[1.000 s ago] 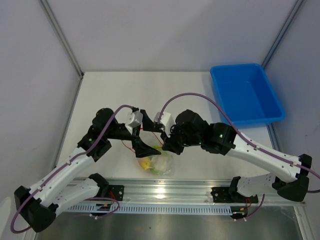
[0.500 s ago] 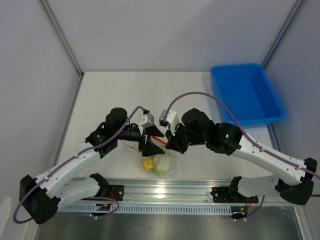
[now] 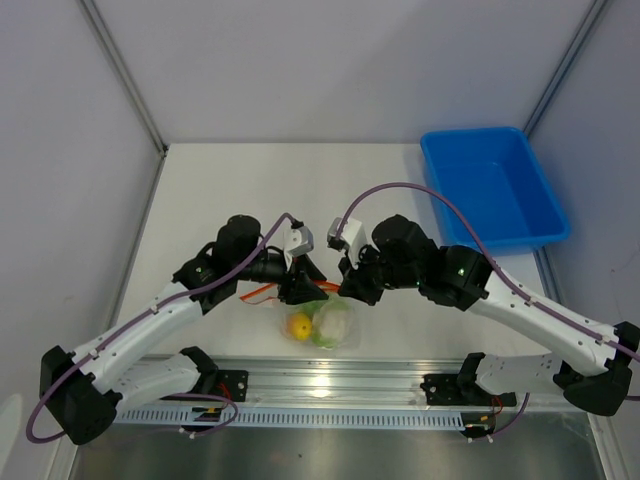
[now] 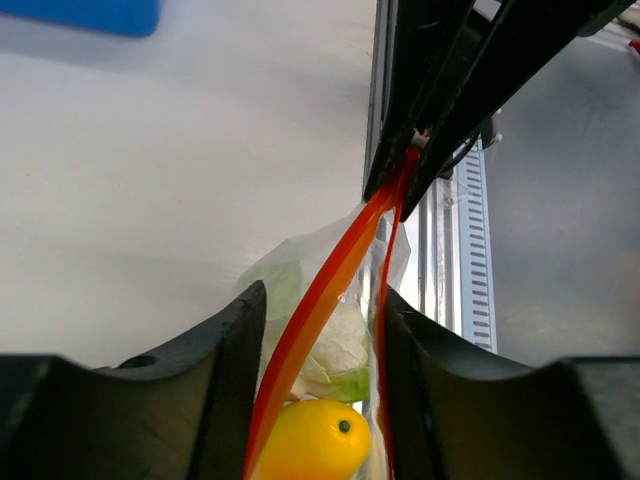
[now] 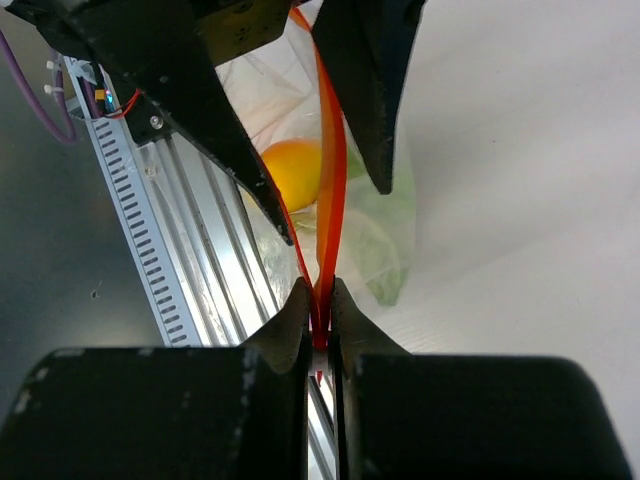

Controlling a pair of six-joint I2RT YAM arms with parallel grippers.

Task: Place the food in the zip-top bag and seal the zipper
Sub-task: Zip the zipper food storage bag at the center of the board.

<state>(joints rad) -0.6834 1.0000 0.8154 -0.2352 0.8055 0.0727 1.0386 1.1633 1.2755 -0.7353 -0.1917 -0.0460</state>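
Near the front edge of the white matte surface (image 3: 250, 190), just before the ribbed metal rail (image 3: 330, 385), I am holding the zip-top bag (image 3: 338, 328) between my two arms. It is clear, thin, crinkly plastic, and it is sagging below its mouth under the food's weight. Whether its bottom is resting on the surface I cannot tell.

My right fingers (image 3: 350, 288) are pressing together on one end of the zipper (image 5: 330, 190), a thin, glossy orange-red strip, clamping it flat between their black tips. From that pinch the strip is splitting into two strands that are running away toward my other arm.

My left fingers (image 3: 298, 288) are standing apart, straddling the zipper. Both strands are passing through the gap, each one close along an inner face, and they are not being squeezed shut.

Inside the bag, the smooth oval orange-yellow fruit (image 4: 310, 450) is lying toward my left side. Beside it the knobbly white cauliflower (image 4: 340, 345) is showing its pale green leaves through the plastic. A brighter green patch (image 3: 322, 340) is sitting low between them, too blurred to make out its shape.

At the far right corner, the blue tray (image 3: 430, 160), rectangular hard plastic with rounded corners, is sitting well apart from the bag.
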